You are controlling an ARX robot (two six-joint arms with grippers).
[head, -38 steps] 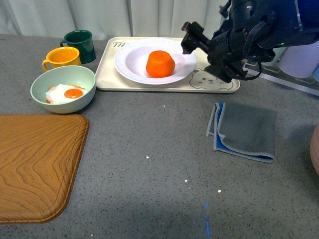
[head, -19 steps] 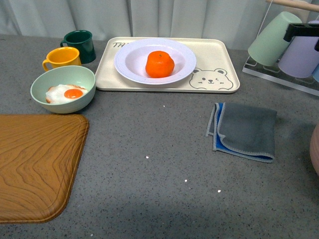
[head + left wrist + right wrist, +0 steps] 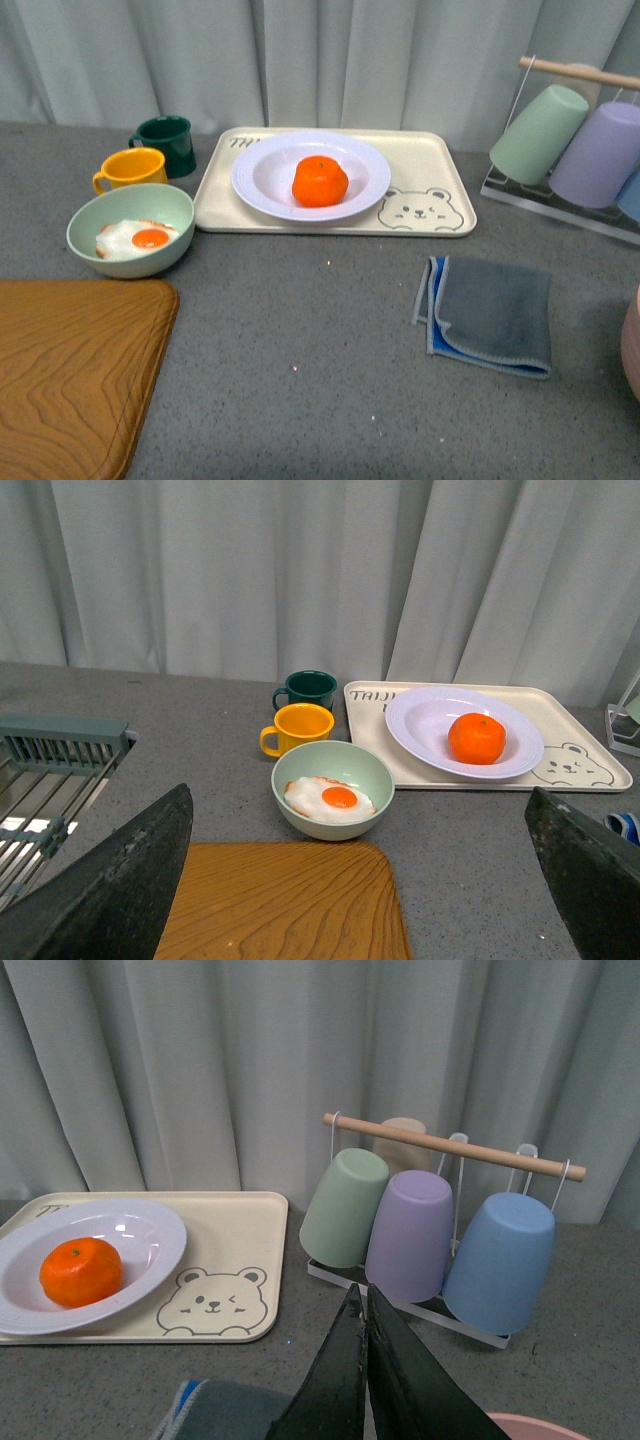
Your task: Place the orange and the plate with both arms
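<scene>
**A:** Where do things stand?

**B:** The orange (image 3: 320,181) sits in the well of the plate (image 3: 262,174), and the plate rests on the bear tray (image 3: 430,160) at the back of the desk (image 3: 330,330). Both look placed.

**A:** And the arms?

**B:** Neither shows from the front. The left gripper (image 3: 360,880) has its fingers (image 3: 120,880) spread wide, grasping nothing; the right gripper (image 3: 363,1360) has its fingers (image 3: 345,1370) clenched together, empty.

**A:** So the step in hand?

**B:** I judge it is parking clear. Do it well by keeping both arms high and away from the cup rack (image 3: 455,1150) and the green bowl (image 3: 130,235), without nudging the tray.
</scene>
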